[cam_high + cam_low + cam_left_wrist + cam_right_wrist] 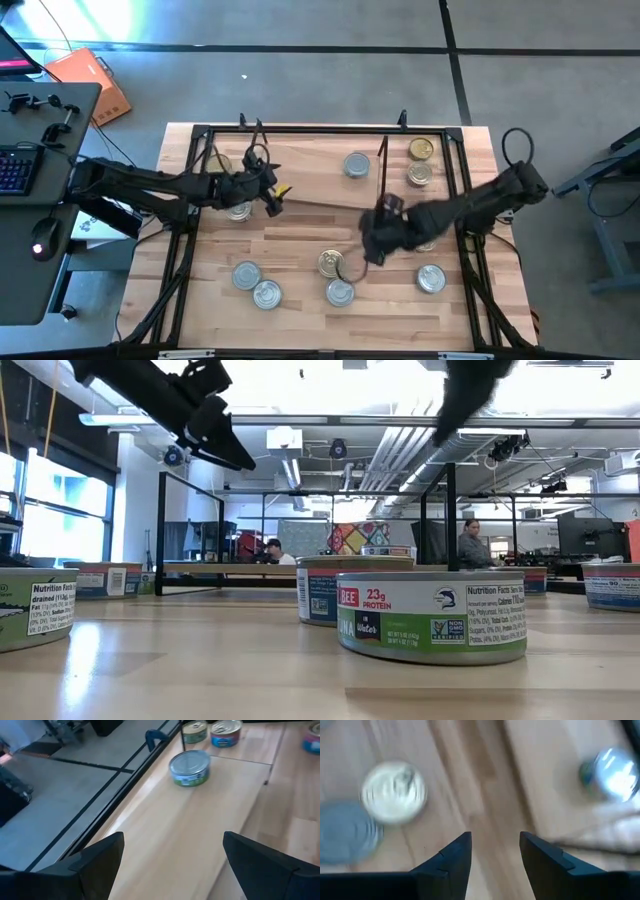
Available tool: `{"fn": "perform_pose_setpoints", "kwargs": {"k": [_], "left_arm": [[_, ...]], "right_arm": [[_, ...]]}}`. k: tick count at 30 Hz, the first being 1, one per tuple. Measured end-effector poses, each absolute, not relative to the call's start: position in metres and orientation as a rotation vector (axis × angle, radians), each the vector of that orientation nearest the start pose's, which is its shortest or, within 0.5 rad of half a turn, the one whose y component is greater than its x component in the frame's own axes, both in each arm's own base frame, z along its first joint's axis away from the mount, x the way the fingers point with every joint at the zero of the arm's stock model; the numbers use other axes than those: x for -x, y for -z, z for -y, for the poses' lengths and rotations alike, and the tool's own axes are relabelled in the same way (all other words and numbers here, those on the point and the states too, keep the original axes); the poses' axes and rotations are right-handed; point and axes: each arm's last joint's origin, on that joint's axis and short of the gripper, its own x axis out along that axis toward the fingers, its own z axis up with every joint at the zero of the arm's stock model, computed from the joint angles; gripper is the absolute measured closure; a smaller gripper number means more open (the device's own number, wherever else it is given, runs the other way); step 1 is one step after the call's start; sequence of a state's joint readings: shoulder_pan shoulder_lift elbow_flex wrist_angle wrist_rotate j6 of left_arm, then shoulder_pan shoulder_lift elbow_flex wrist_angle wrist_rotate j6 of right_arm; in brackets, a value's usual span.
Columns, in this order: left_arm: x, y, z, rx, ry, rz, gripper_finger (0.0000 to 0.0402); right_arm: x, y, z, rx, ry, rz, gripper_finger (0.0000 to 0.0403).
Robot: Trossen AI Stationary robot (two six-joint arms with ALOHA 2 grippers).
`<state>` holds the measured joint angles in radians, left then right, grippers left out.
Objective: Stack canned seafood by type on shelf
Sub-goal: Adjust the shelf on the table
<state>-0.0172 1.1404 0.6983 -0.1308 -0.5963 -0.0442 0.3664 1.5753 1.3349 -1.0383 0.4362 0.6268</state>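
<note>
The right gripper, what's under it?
Under the right gripper, open and empty, is bare table. A gold-topped tin and a silver tin sit off to one side, not under it.

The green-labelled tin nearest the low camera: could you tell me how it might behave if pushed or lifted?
The green-labelled tin stands flat on the table and is short and wide, so it would probably slide rather than tip. Its metal wall looks stiff. Its round side would likely roll only if laid over.

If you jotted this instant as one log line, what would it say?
left gripper: open, empty, over shelf | right gripper: fingers apart, empty, above table near gold-top tin | stacking unfinished
</note>
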Motion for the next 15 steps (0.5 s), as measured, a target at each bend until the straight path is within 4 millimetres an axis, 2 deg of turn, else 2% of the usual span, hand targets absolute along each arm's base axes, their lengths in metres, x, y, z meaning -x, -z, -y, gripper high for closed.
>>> {"fn": "perform_pose_setpoints", "kwargs": {"k": [2, 5, 9, 15], "left_arm": [[-0.234, -0.243, -0.007, -0.133, -0.560, -0.536, 0.0067], [-0.234, -0.243, -0.001, -0.126, -0.552, -0.527, 0.0067], [-0.234, -0.243, 0.003, -0.101, -0.546, -0.523, 0.0067], [-0.232, -0.240, 0.005, -0.062, -0.553, -0.542, 0.0067]], "right_arm": [[-0.275, -0.259, -0.104, -0.041, 0.444, -1.119, 0.0252], [-0.269, -0.237, -0.101, -0.026, 0.524, -1.114, 0.0262], [-0.270, -0.220, -0.084, -0.020, 0.598, -1.106, 0.0274], [-0.274, -0.212, -0.050, -0.012, 0.687, -1.140, 0.0285]]}}
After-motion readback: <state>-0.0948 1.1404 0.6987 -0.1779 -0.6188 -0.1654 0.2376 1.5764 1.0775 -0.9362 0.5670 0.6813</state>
